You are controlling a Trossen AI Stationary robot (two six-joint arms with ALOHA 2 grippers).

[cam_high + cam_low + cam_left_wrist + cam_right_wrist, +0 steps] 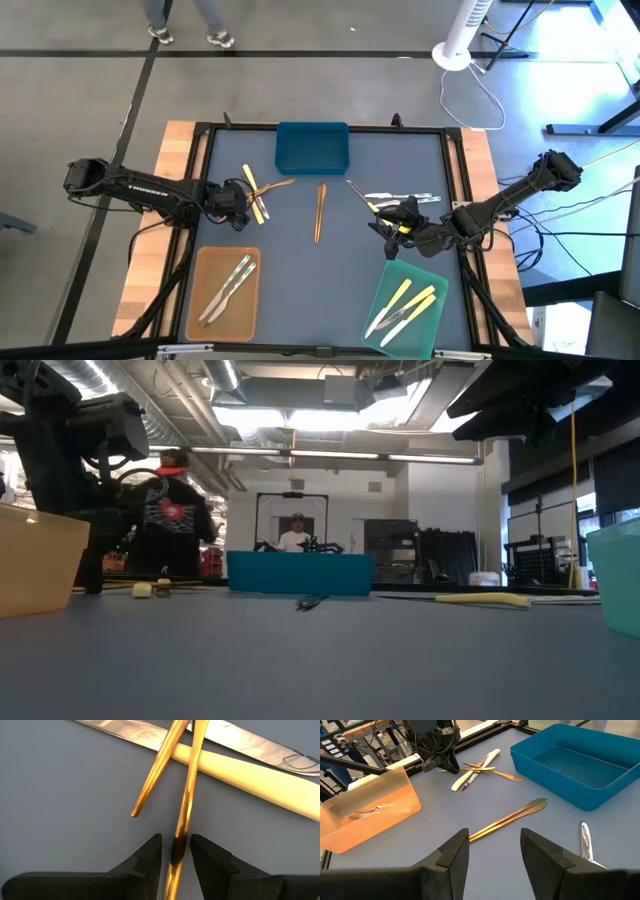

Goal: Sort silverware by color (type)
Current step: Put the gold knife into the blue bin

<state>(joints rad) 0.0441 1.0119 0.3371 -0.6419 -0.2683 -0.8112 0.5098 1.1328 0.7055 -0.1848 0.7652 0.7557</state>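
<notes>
A small heap of silverware [255, 190] lies left of the blue tray [312, 150]: two pale yellow-handled knives [240, 775] with two wood-brown, golden pieces crossed over them. My left gripper [238, 203] points down at this heap. It is open, with its fingers low on either side of one golden handle [186, 805] and a narrow gap showing on each side. My right gripper [388, 225] hovers open with nothing between its fingers [540, 855], right of a golden pair [510, 817] at the table's middle.
The tan tray [205, 265] at the near left holds silvery pieces [228, 288]. The green tray [430, 320] at the near right holds pale yellow ones [408, 303]. Silvery utensils [400, 198] lie by the right gripper. The low view shows people beyond the table.
</notes>
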